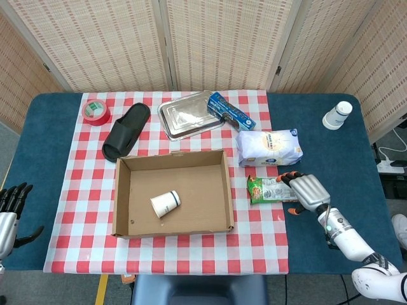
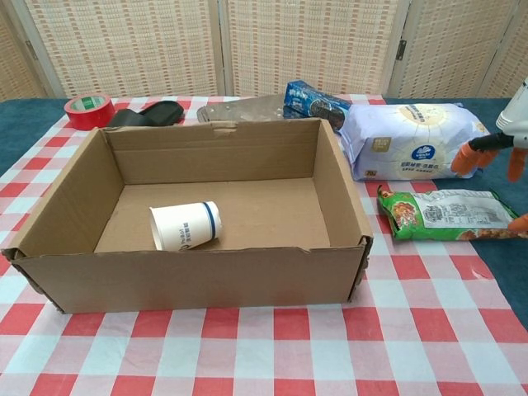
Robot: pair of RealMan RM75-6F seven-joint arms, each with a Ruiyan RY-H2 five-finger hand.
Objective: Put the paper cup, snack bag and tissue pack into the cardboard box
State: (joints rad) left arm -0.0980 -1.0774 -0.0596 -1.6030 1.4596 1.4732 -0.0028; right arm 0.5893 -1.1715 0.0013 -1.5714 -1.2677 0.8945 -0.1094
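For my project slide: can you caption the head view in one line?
White paper cup lying in the brown cardboard box; right hand open over the green snack bag, white tissue pack beside.

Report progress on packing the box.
Done: the cup lies inside the box. In hand: the right hand hovers open over the snack bag, not gripping it. Left: the snack bag and the tissue pack, both on the table.
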